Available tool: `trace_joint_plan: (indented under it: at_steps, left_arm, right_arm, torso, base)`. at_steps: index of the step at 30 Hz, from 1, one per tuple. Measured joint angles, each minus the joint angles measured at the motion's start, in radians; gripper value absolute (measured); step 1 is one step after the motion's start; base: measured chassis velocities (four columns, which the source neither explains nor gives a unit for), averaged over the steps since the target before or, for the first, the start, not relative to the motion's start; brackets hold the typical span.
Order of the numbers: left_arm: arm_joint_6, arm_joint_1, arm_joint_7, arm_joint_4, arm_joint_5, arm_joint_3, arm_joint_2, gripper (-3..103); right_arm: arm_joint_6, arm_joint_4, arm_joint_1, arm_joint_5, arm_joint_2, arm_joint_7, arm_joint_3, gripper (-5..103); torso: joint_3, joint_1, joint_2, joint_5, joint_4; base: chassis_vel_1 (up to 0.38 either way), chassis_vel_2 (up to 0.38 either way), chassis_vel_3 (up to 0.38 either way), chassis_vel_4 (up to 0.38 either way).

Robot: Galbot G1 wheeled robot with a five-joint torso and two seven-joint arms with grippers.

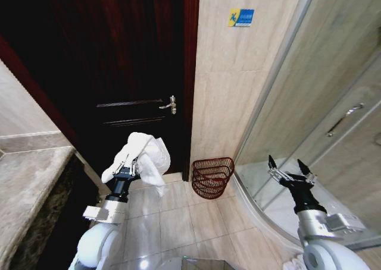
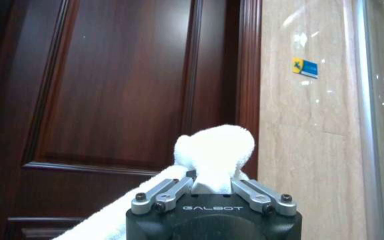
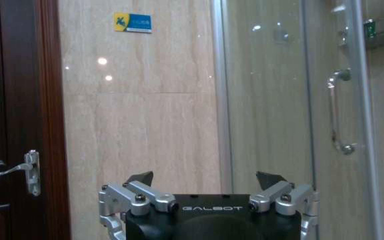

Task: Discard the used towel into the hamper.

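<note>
Left gripper [image 1: 132, 161] fingers clamped on white towel [image 1: 146, 154], raised before door [image 1: 119, 62]. Right gripper [image 1: 289, 168] fingers apart, empty. Hamper [image 1: 212, 176] on floor between.

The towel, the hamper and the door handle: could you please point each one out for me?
towel [image 1: 149, 154], head view, its bunched white middle.
hamper [image 1: 212, 176], head view, its wire front wall.
door handle [image 3: 8, 171], right wrist view, its lever.

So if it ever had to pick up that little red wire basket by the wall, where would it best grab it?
Probably the hamper by its thicker top rim, coming from above on the side nearest the robot. Its far side stands close to the tiled wall, and the tapering open-weave sides give less to clamp. The open right end effector is free; the left end effector holds the towel.
</note>
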State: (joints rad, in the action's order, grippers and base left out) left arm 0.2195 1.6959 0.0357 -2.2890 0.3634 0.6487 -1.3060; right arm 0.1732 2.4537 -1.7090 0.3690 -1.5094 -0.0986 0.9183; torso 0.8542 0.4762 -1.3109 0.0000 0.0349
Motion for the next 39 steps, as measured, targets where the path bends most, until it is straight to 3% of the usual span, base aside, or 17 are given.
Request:
trace_joint_plan:
  at_steps: [8,39]
  left_arm:
    - [0.0,0.002,0.003,0.003,0.0,-0.004,-0.002,9]
    - [0.0,-0.069,0.028,0.159,0.018,0.006,-0.013,9]
  right_arm:
    - [-0.022,-0.008,0.003,-0.003,-0.001,-0.01,-0.007,100]
    - [-0.073,-0.121,0.018,-0.041,-0.025,-0.052,-0.007,100]
  torso:
    - [-0.004,-0.003,0.008,0.0002,0.0]
    - [-0.099,-0.085,0.183,-0.0001,0.0001]
  base:
    - [-0.035,-0.059,0.019,0.073]
    - [0.0,0.0,0.0,0.0]
